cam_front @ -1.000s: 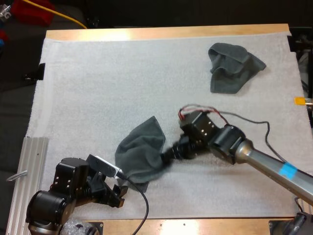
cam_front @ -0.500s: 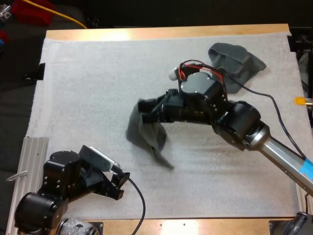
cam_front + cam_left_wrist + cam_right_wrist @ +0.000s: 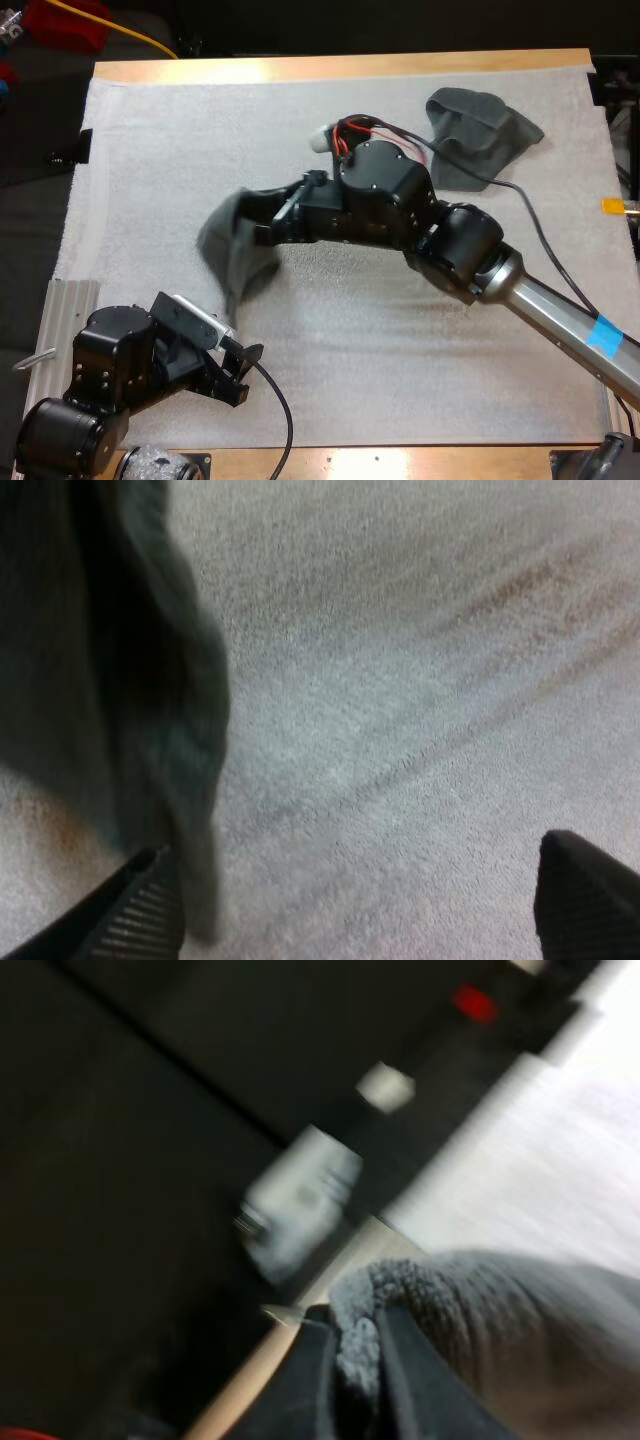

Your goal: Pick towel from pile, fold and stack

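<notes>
My right gripper is shut on a dark grey-green towel, which hangs off the mat at centre left, blurred by motion. In the right wrist view the black fingers pinch a fold of that towel. A second towel lies crumpled at the mat's far right. Near the front left edge my left gripper is raised and open. The left wrist view has its fingertips wide apart over bare mat, with the hanging towel just beyond one of them.
The white mat covers most of the wooden table. A metal rail runs along the front left side. The right arm stretches diagonally from the lower right across the mat's middle.
My right gripper has lifted the towel off the mat and swung it left and away. The left arm has risen near the lower left corner.
</notes>
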